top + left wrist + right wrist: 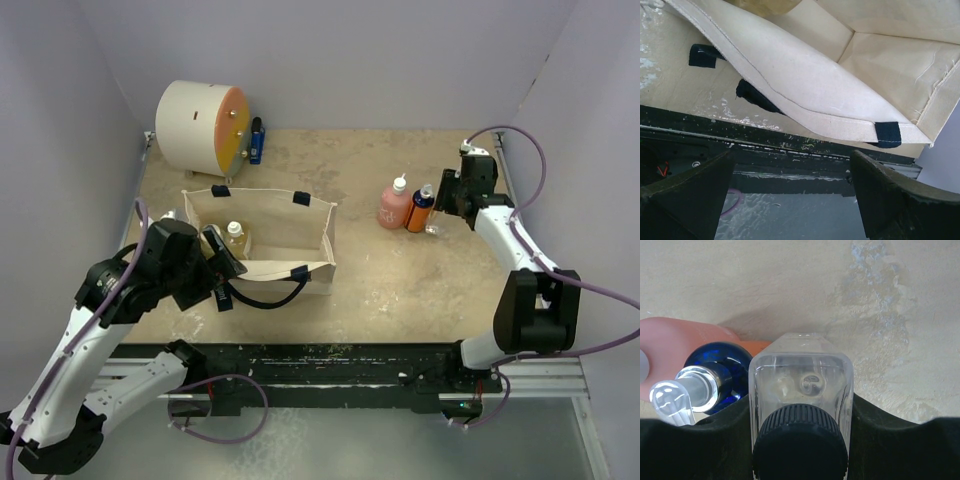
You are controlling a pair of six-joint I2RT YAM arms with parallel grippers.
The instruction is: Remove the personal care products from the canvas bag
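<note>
The table (400, 290) bears canvas bag (290, 235), drum (190, 125), pink bottle (393, 208), orange bottle (420, 212), perhaps clear bottle (801, 385).

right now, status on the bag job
Left gripper open at canvas bag rim. Right gripper opening around clear bottle, beside pink bottle, orange bottle. Yellowish bottle in bag. Nothing blocking.

Top view: illumination is even and diffuse, from overhead. Shadows on the table (400, 285) beside the canvas bag (262, 222) are soft and short. Focus is sharp across the frame.

Left wrist view: the fingers (685, 200) of the left gripper (792, 156) are dark, underexposed and blurred. Glare patches mark the table at left.

Right wrist view: the clear dark-capped bottle (801, 375) carries small highlights, and its cap is out of focus.
</note>
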